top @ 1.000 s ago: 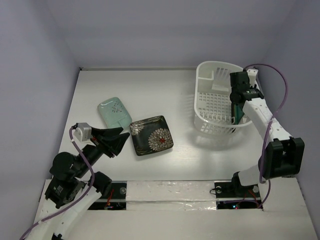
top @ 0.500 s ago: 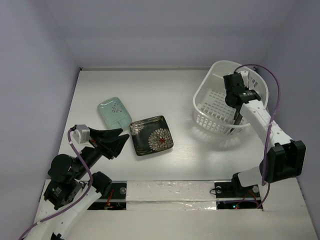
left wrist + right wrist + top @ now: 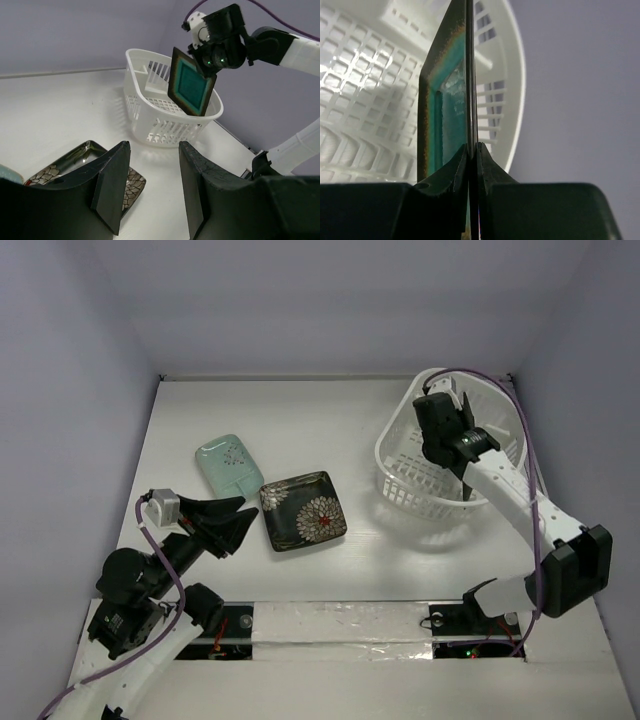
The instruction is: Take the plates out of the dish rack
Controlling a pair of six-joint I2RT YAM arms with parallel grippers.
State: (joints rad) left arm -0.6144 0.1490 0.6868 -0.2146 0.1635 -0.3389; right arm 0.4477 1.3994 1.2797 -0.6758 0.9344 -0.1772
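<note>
Teal-centred plate hangs on edge, mostly above the rim of the dish rack. My right hand is closed tight on its dark brown rim. I judge it stiff, glazed, slick and breakable, and likely to swing in so narrow a pinch, so a deeper hold would be safer. My left hand is half open and empty, near the flower-patterned plate and mint plate on the tabletop.

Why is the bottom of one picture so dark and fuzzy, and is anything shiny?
Right wrist view: the jaws sit right at the lens, so they look dark and soft, while the teal plate is sharper. Top view: the flowered plate has shiny glints, and the dish rack drops a soft shadow on the table.
</note>
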